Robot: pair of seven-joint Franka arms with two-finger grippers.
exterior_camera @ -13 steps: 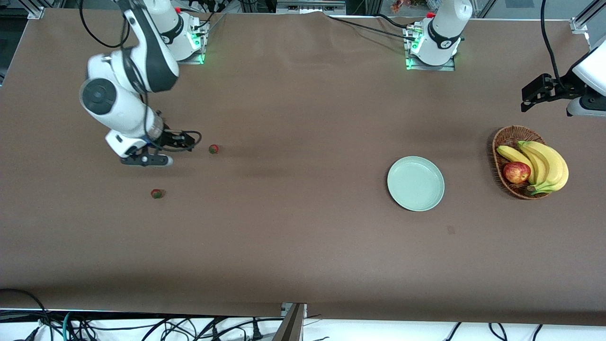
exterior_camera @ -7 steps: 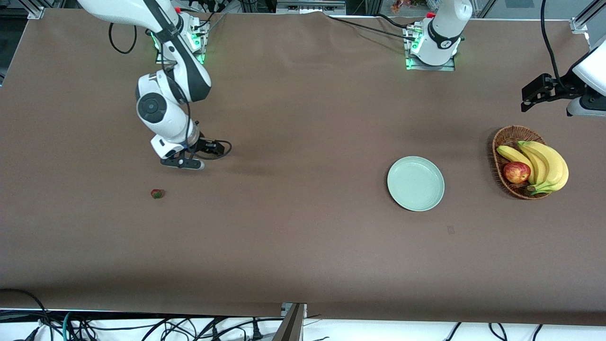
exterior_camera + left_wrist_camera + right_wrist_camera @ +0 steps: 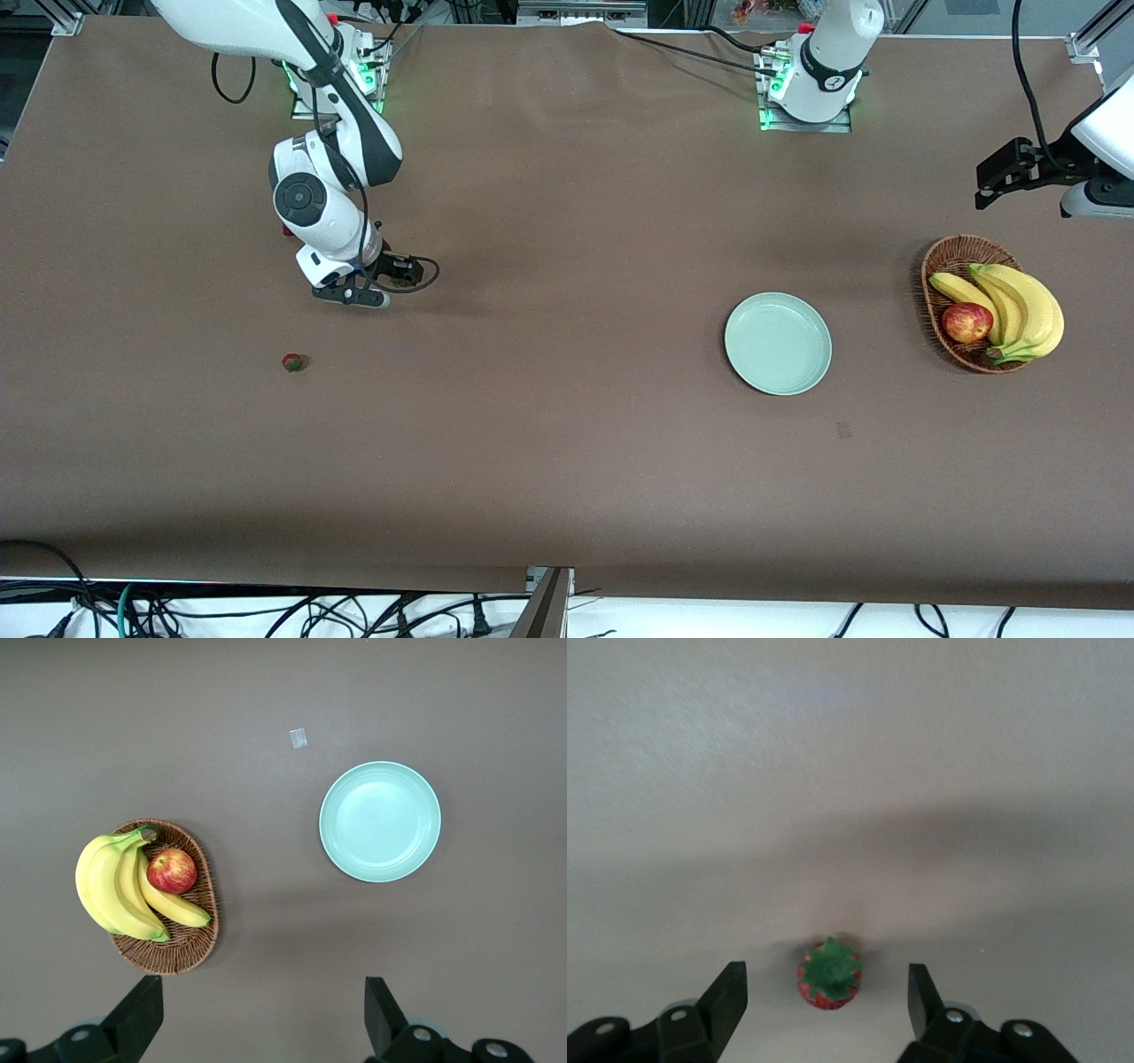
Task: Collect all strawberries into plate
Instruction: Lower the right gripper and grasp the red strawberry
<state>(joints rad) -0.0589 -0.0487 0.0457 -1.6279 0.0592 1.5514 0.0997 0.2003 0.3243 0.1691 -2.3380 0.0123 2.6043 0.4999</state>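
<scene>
One strawberry (image 3: 293,361) lies loose nearest the camera; the empty plate (image 3: 778,343) waits midway; the right gripper (image 3: 826,999), fingers spread, straddles another strawberry (image 3: 828,974) for pinching; the left gripper (image 3: 259,1019) hangs spread, idle.

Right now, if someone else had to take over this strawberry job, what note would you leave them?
Right gripper: fingers open, down over a strawberry on the table, straddling it, not yet closed.
Left gripper: open, waiting high over the table, near the wicker basket.
Another strawberry lies on the table, nearer the front camera, toward the right arm's end.
Plate: no berries on it.
Done: nothing collected. Left: every strawberry in view goes to the plate.
</scene>
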